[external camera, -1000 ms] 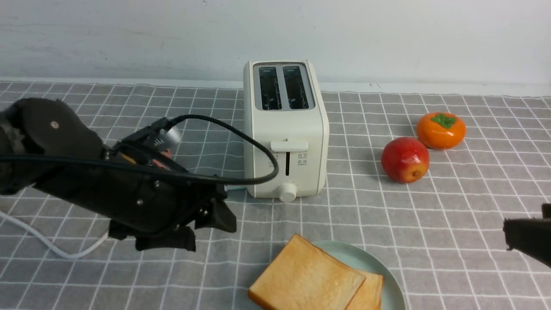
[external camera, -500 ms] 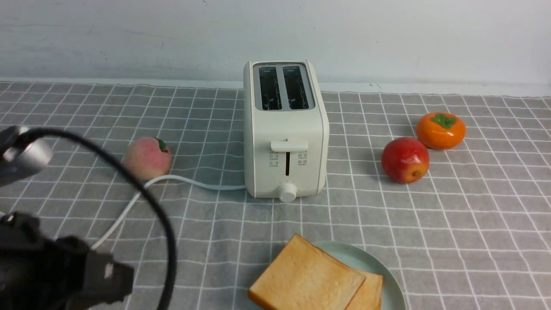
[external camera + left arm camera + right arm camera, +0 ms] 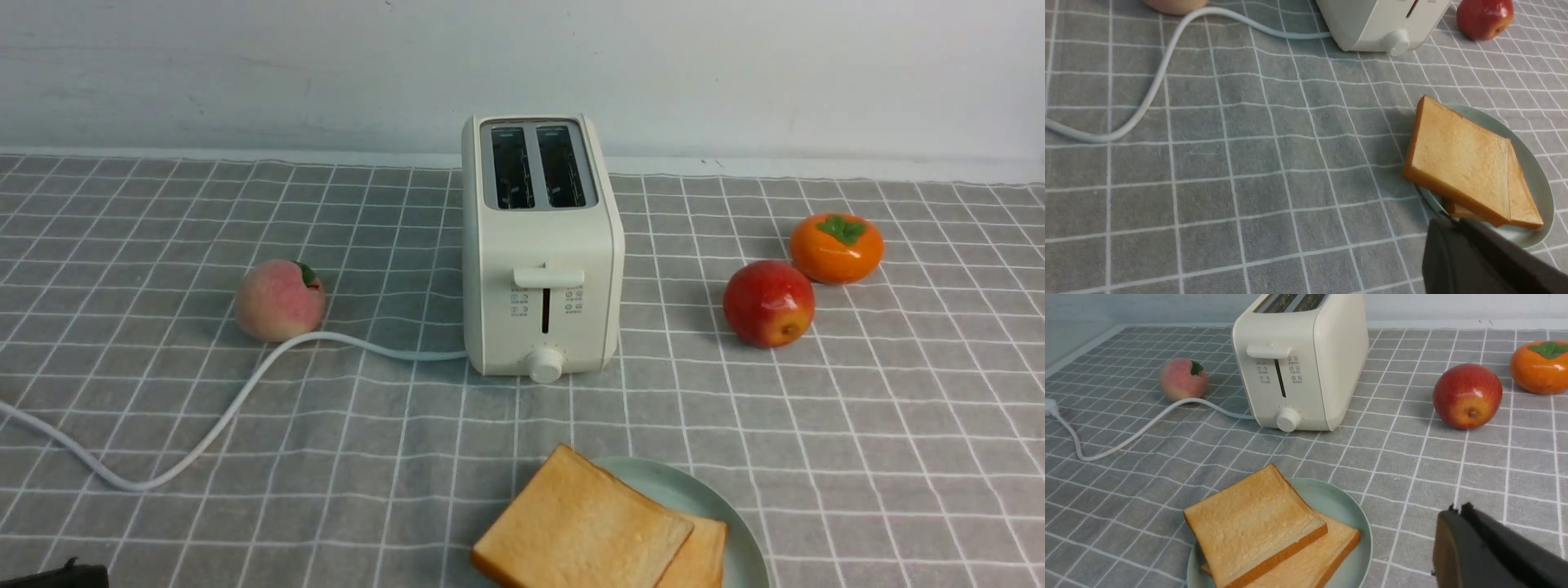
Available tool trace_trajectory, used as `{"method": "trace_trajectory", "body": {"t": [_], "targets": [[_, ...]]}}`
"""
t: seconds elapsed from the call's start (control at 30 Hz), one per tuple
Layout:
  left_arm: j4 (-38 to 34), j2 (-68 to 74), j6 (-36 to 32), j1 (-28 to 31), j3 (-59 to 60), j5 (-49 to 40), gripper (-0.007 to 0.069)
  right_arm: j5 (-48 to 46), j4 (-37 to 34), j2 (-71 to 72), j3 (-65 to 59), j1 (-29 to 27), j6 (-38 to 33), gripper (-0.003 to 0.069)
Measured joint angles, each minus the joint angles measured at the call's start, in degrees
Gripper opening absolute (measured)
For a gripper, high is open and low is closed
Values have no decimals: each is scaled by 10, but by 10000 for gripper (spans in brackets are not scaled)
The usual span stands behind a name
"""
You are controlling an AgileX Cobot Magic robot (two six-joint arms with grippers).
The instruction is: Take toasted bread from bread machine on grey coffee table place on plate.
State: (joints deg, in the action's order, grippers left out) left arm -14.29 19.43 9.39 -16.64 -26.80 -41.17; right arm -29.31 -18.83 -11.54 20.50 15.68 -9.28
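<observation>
Two slices of toasted bread lie stacked on the pale green plate at the front of the grey coffee table. The upper slice overhangs the plate's left rim. Behind stands the cream bread machine, both slots empty. In the left wrist view my left gripper is shut and empty, its tips over the near rim of the plate beside the toast. The right wrist view shows my right gripper shut and empty above bare cloth, well apart from the plate and toast.
A peach lies left of the toaster, with the white power cord curving past it to the left edge. A red apple and an orange persimmon sit to the right. A pale wall closes the back.
My left arm has pulled back from beside the toaster to the lower left corner, uncovering the peach and cord. The right arm has left the front view. Both grippers have closed.
</observation>
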Motion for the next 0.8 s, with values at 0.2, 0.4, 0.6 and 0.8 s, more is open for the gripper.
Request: {"method": "trace_trajectory", "body": {"t": [0.2, 0.4, 0.6, 0.8], "targets": [[2, 0, 0, 0, 0, 1, -14, 1, -1, 0, 0, 0, 0, -16], [2, -3, 0, 1, 2, 1, -14, 1, -2, 0, 0, 0, 0, -10], [24, -111, 0, 42, 51, 28, -14, 1, -2, 0, -1, 0, 0, -8], [84, -195, 0, 97, 170, 112, -14, 1, -2, 0, -1, 0, 0, -8]]}}
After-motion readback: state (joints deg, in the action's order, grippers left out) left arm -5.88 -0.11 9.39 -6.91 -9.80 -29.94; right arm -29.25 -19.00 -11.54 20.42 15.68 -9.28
